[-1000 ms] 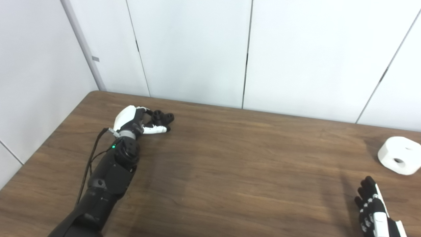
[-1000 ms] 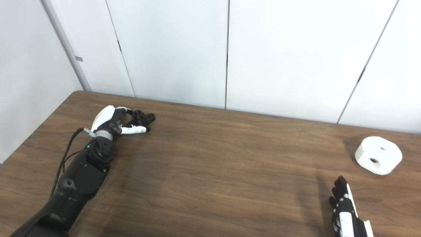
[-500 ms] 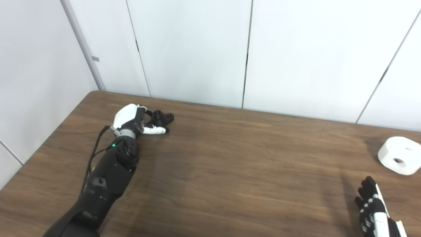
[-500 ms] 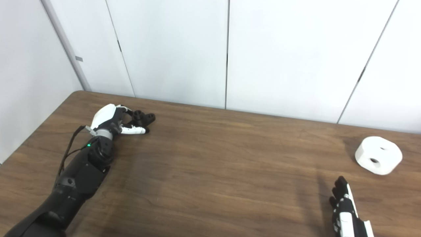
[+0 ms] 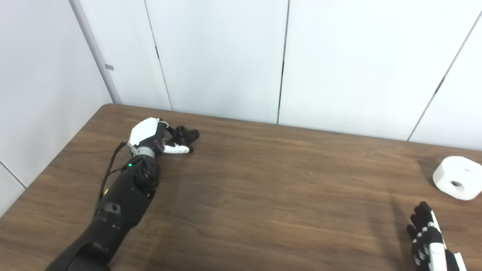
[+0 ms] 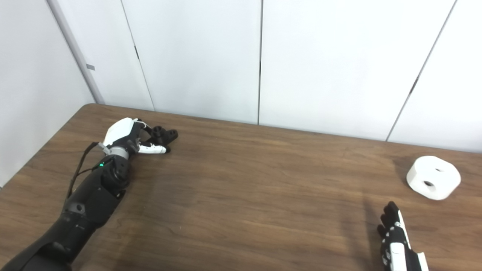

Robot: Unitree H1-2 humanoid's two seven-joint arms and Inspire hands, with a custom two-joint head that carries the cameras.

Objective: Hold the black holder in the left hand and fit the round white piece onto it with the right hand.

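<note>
The black holder (image 5: 187, 134) lies on the wooden table (image 5: 263, 180) at the far left. My left hand (image 5: 152, 137) rests right beside it, its thumb stretched along the holder's near side and its dark fingers reaching to the far side; they are apart and not clamped on it. The round white piece (image 5: 457, 177), with a hole in its side, sits at the table's far right. My right hand (image 5: 429, 241) shows at the bottom right corner, fingers straight and apart, holding nothing, a short way in front of the white piece.
White wall panels (image 6: 260, 60) stand close behind the table's far edge. The table's left edge (image 6: 41, 150) runs near my left arm. A black cable (image 6: 77, 173) trails along my left forearm.
My left hand has crept a little to the left and back along the holder, with its thumb drawn in slightly. The holder, the white piece and my right hand have stayed put.
</note>
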